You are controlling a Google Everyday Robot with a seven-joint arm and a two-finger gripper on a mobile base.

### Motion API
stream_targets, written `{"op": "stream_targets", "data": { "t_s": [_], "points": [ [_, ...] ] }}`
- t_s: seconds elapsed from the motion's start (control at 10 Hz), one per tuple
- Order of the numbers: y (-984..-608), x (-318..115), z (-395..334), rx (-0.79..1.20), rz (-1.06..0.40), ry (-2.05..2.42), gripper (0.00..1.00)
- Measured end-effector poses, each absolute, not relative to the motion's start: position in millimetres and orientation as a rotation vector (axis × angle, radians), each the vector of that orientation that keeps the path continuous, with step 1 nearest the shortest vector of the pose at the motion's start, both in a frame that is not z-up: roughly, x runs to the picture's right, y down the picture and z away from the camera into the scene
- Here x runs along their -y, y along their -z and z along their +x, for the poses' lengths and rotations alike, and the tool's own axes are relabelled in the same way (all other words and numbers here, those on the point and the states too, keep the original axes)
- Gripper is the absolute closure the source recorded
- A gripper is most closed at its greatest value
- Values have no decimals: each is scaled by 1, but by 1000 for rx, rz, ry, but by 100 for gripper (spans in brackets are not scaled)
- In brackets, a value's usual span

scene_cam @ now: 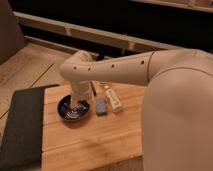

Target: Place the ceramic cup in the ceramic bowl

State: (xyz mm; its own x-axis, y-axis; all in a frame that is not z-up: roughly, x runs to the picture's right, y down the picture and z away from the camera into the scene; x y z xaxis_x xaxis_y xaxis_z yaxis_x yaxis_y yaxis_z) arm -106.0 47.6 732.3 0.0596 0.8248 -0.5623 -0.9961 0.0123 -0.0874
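Hanging high over the ceramic bowl (63, 111) is the hand (78, 104).

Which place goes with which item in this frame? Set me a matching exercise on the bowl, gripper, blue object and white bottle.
Items:
1. ceramic bowl
2. gripper
3. small blue object
4. white bottle

Places:
A. farthest right of the four
B. high over the bowl
C. between the bowl and the bottle
D. on the wooden board, next to the dark mat

Pairs: 1-D, 2-B, 3-C, 4-A
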Motion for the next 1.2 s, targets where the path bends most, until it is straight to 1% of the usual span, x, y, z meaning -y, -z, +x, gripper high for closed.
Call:
{"op": "stream_targets", "data": {
  "t_s": [0.2,0.3,0.4,0.5,0.9,1.0,1.2],
  "points": [
    [-738,-2,-105,-266,-486,-1480,35],
    [-735,19,-103,-202,-464,-1476,35],
    [-728,49,-93,-120,-420,-1482,35],
    [-727,56,-88,-104,-405,-1484,35],
    [-730,53,-90,-111,-409,-1481,35],
    [-743,61,-79,-130,-379,-1496,35],
    [-764,92,-64,-113,-312,-1517,35]
  ]
}}
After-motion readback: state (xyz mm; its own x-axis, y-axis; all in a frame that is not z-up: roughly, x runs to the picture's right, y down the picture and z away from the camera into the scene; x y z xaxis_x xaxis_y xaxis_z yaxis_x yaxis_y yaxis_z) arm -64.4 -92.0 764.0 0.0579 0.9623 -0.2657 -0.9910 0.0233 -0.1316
